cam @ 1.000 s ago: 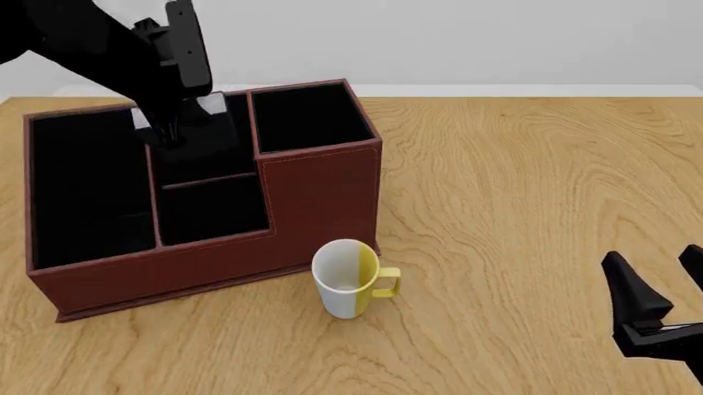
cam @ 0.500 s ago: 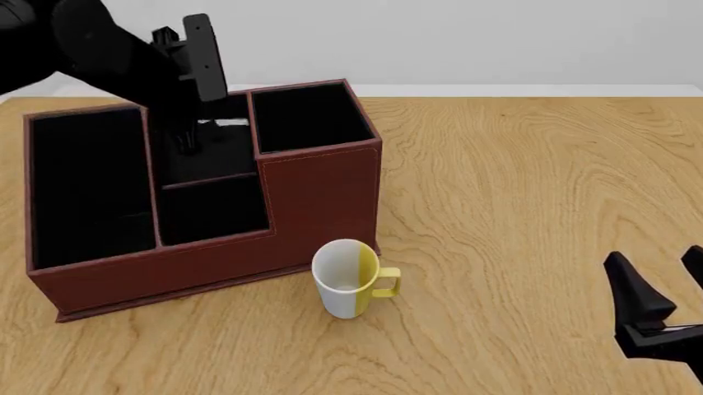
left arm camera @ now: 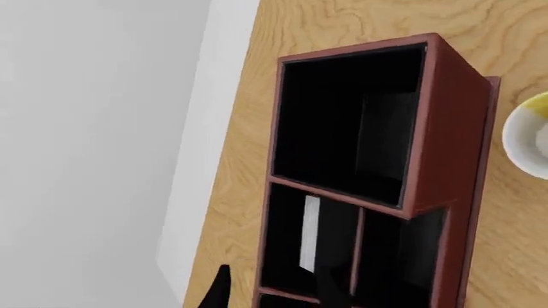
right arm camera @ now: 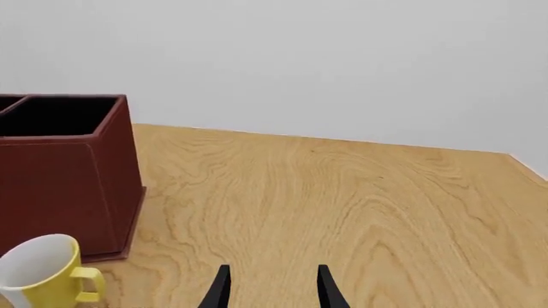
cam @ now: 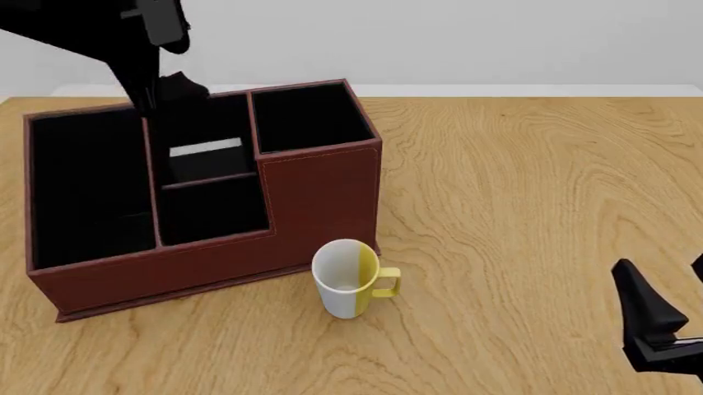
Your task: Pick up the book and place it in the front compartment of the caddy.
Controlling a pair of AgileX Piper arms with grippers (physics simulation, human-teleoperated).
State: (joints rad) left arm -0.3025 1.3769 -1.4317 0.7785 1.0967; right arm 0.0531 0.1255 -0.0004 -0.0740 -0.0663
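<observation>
The left gripper (left arm camera: 269, 292) is spread and holds nothing; it hangs above the caddy (cam: 318, 193) near the table's far left corner. The book (cam: 206, 151) lies in the caddy's middle rear compartment, white page edge up. The right gripper (right arm camera: 269, 285), also spread and empty, is over the near right corner. A white-and-yellow mug (cam: 349, 278) stands just beside the caddy's front wall.

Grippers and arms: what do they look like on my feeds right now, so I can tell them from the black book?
Both are plain matte black, no markings or cables visible. The right gripper has two slim, pointed, wedge-shaped fingers. The left gripper shows similar dark tapered tips; its arm is a thick, blocky black link. The book differs by its white page edge.
</observation>
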